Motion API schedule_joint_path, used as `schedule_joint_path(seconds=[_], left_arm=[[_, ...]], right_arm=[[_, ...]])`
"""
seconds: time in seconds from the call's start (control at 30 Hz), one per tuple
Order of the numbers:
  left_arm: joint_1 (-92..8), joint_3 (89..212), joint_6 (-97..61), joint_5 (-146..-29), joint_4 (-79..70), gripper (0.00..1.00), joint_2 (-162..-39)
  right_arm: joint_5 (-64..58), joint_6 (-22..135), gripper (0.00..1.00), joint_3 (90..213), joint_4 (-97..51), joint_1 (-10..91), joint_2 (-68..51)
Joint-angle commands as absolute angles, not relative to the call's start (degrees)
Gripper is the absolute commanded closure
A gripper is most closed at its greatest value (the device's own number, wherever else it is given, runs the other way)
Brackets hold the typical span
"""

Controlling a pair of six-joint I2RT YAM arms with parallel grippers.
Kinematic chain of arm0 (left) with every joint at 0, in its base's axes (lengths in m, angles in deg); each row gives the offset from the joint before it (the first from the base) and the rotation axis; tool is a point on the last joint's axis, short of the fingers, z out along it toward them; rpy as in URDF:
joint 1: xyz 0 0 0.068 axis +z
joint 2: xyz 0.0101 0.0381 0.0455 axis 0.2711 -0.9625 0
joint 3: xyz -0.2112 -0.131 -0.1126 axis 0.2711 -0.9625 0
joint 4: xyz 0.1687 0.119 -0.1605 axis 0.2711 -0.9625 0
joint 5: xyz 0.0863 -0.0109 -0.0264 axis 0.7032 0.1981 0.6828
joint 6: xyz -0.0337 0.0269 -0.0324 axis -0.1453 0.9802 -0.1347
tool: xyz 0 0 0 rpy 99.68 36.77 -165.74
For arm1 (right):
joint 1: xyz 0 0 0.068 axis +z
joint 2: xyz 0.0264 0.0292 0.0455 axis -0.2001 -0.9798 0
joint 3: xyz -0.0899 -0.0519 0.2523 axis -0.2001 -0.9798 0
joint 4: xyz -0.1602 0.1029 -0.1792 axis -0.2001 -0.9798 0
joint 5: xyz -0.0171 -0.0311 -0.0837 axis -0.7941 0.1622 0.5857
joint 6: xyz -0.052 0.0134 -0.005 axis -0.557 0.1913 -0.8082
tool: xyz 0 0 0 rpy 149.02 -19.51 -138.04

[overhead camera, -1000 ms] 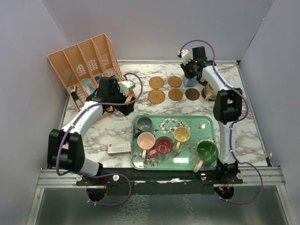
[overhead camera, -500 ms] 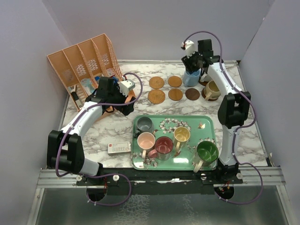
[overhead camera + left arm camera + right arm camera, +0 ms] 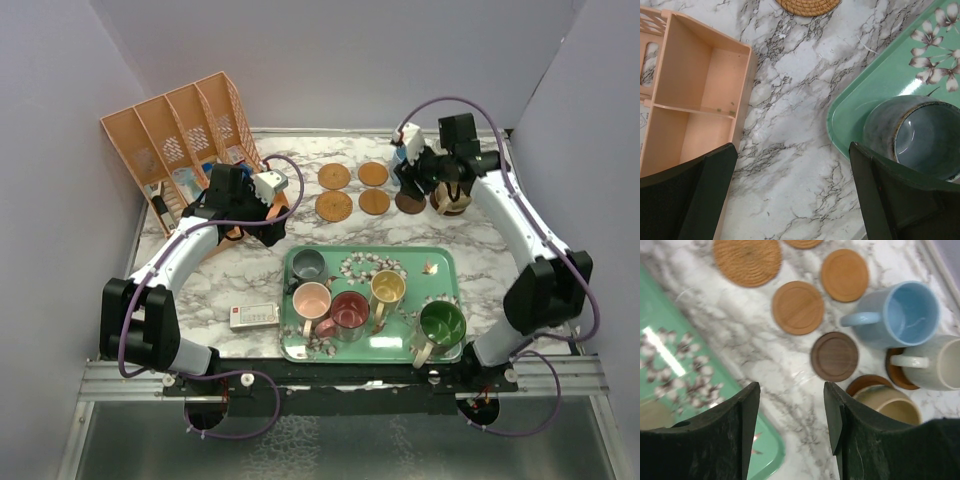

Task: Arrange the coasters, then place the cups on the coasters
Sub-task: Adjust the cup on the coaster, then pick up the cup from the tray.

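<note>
R gripper (image 3: 790, 405) has let go of blue mug (image 3: 905, 315) and risen — jaws part-spread, empty, wrist pointing down. Mug upright at 1 o'clock, by cream mug (image 3: 945, 362). Bare marble strip between tray (image 3: 660, 340) and coasters (image 3: 798, 307). L gripper (image 3: 792, 165) unchanged — spread wide, empty, low beside grey mug (image 3: 920, 135).

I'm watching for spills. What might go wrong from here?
The free dark coaster sits close to the blue cup and the tan cup; setting a cup there may bump them. The pink cup, dark red cup and yellow cup crowd together on the tray; grasping one may knock a neighbour.
</note>
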State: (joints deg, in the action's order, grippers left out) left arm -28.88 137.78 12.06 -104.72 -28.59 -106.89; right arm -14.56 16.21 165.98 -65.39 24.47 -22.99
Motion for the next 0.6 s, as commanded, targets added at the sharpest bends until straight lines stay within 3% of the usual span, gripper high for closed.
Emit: schedule_joint_path(seconds=[0.0,0.27,0.57], left_arm=[[-28.98,138.43,12.08,-105.77,-27.75,0.01,-105.10],[-29.00,137.53,12.48,-105.13,-27.53,0.01,-104.63],[-29.00,136.58,12.94,-105.09,-27.03,0.01,-104.06]], right_arm=[[-22.39,11.70,0.45,157.09,-71.24,27.37,-13.81],[-28.62,11.80,0.41,140.85,-70.61,32.80,-2.46],[-23.29,10.55,0.34,131.67,-66.12,35.54,-1.25]])
